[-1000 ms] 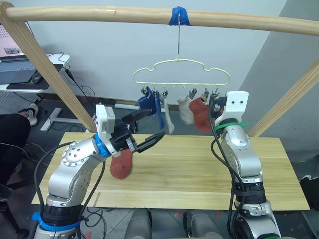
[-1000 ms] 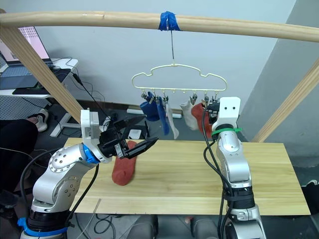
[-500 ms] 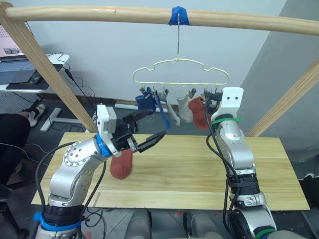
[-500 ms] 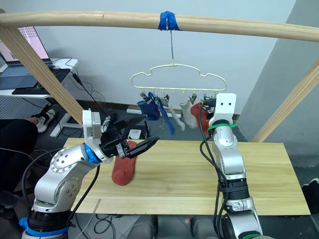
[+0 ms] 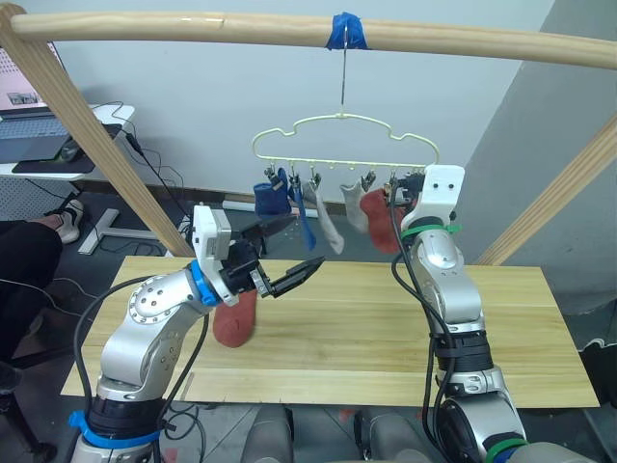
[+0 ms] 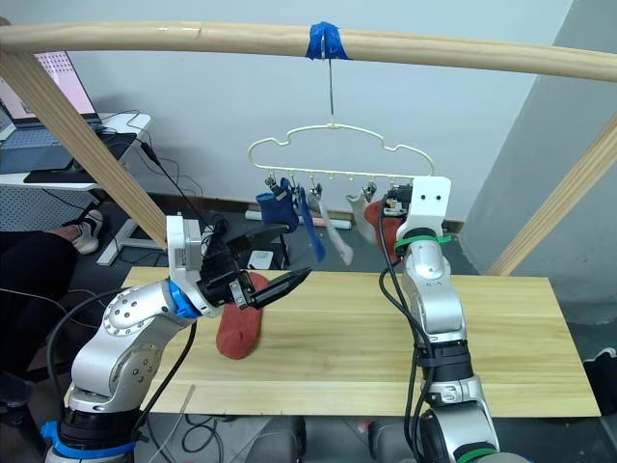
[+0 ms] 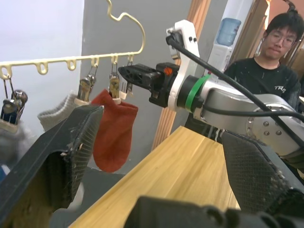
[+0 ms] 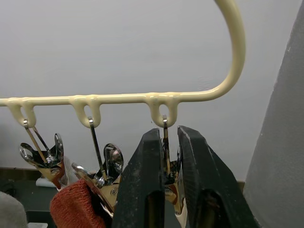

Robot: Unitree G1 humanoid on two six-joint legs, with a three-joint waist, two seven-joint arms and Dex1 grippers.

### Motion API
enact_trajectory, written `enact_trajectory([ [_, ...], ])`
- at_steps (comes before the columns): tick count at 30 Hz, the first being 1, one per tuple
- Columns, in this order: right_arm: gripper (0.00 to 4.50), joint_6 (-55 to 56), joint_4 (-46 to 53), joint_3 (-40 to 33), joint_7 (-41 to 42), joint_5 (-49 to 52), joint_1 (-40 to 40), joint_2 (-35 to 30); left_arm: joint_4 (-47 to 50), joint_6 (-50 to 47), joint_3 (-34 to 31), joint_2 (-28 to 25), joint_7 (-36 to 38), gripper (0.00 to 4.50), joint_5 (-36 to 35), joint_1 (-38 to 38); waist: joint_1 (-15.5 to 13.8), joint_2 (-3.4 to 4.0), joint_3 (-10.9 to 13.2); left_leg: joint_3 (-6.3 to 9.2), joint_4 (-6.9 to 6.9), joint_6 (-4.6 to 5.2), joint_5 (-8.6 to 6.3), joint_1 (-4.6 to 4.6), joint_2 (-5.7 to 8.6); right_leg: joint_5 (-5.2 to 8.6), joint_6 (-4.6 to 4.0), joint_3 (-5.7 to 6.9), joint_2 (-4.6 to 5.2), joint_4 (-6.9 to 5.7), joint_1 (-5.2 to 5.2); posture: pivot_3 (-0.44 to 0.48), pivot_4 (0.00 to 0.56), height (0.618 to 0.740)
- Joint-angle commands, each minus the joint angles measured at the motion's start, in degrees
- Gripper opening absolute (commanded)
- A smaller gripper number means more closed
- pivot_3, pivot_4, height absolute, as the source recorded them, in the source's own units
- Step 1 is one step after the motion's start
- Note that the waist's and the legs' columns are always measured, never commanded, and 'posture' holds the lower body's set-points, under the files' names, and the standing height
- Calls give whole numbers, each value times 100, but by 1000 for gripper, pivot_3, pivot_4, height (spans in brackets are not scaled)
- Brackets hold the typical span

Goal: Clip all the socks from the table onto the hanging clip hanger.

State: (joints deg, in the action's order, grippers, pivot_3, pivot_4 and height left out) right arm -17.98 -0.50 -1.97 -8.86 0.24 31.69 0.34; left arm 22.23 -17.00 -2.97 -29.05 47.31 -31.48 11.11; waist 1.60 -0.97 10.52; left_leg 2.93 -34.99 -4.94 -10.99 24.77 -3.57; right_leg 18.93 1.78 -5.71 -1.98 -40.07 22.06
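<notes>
No legible text, label, brand, number or sign is seen. Faint markings are noted on the laptop screen [image 6: 69, 85] at the far left, too small to be read.

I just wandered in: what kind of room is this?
Probably a robot lab or workshop, not a home: a desk with a laptop, loose cables on the floor, and a rough wooden pole frame holding a clip hanger.

left gripper [image 5: 289, 253] raised, fingers spread, right gripper [image 8: 165, 156] raised, nearly closed
</notes>
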Motion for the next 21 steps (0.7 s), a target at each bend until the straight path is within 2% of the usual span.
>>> enact_trajectory([
  [1,480,126,56,-55,-11,1,170,21,204,117,-4,0,-5,4500,9,-16,0,0,0,0,0,0,0,0,0,0,0,0,0,0,0,87,168,740],
  [6,480,-324,245,-236,578,452,223,-243,82,-93,-5,-60,-143,4500,77,-105,-3,0,0,0,0,0,0,0,0,0,0,-1,0,-1,0,80,168,740],
  [10,480,-1491,649,-608,1561,1207,318,-1132,-306,-356,60,-127,-401,4500,402,-302,-26,1,1,-1,-1,0,0,0,2,0,0,-1,1,0,0,73,172,740],
  [11,480,-1755,716,-636,1800,1375,359,-1346,-400,-410,83,-118,-463,4500,461,-338,-31,2,2,0,-1,1,0,0,2,0,0,0,1,0,0,42,174,740],
  [13,480,-2400,841,-711,2243,1841,490,-1685,-632,-474,114,-58,-602,4500,596,-358,-23,4,3,0,-1,1,0,0,2,0,0,0,1,0,0,36,174,740],
  [18,480,-3944,1015,-992,2737,2845,783,-2021,-1514,-679,135,91,-1173,4500,1079,-278,31,4,2,1,-1,2,-1,-1,-1,0,0,0,-2,-1,0,16,165,740],
  [21,480,-4731,1152,-1202,2830,3381,908,-2098,-2312,-378,82,138,-1517,4500,1504,-107,36,4,3,0,-1,2,-1,-1,-1,0,0,-1,-3,-2,1,14,163,740],
])
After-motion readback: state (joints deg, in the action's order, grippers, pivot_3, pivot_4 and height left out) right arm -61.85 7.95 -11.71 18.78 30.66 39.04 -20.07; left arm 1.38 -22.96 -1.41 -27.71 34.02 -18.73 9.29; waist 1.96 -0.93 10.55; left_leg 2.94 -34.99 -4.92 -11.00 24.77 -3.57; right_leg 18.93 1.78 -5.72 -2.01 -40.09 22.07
